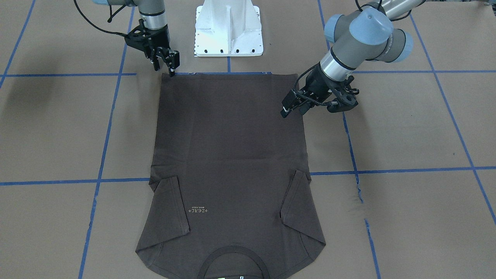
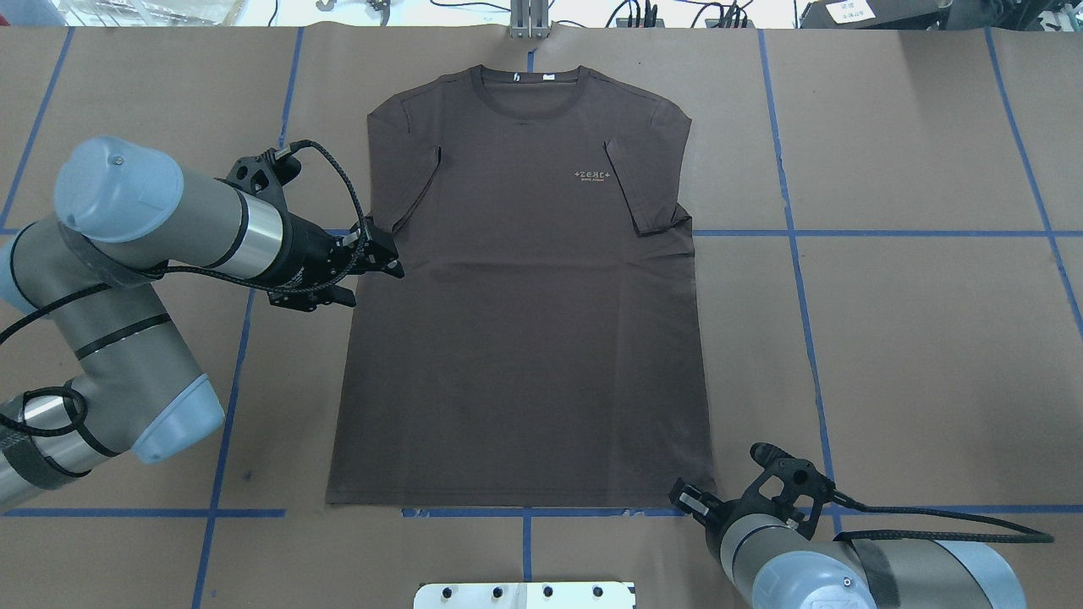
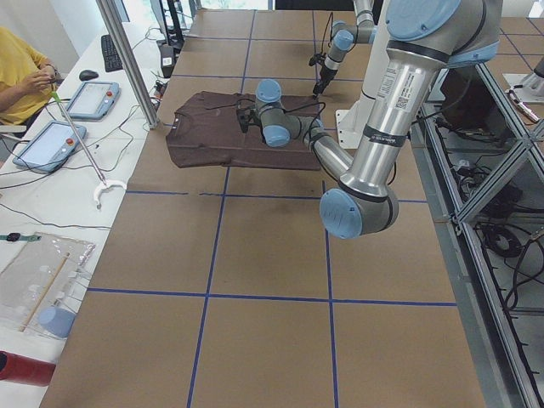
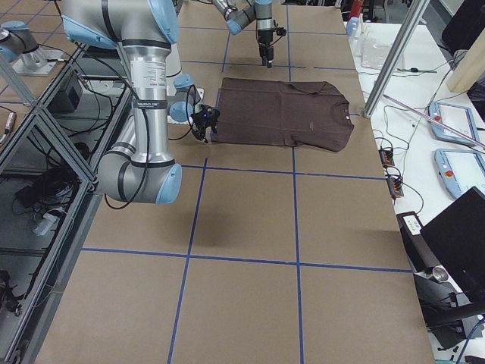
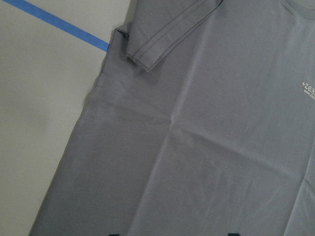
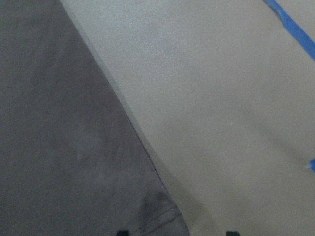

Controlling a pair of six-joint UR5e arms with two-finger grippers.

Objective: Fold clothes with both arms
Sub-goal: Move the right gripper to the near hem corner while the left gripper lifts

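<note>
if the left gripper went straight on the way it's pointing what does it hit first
The T-shirt: the left gripper points inward and down at its side edge, on the hem side of the folded-in sleeve. It would probably meet cloth there first; its height above it is unclear.

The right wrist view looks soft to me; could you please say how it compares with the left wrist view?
Right wrist view: grainy and soft, the shirt dim and smeared. Left wrist view: sharper, sleeve stitching crisp, though the shirt reads greyer than in the overhead view.
</note>
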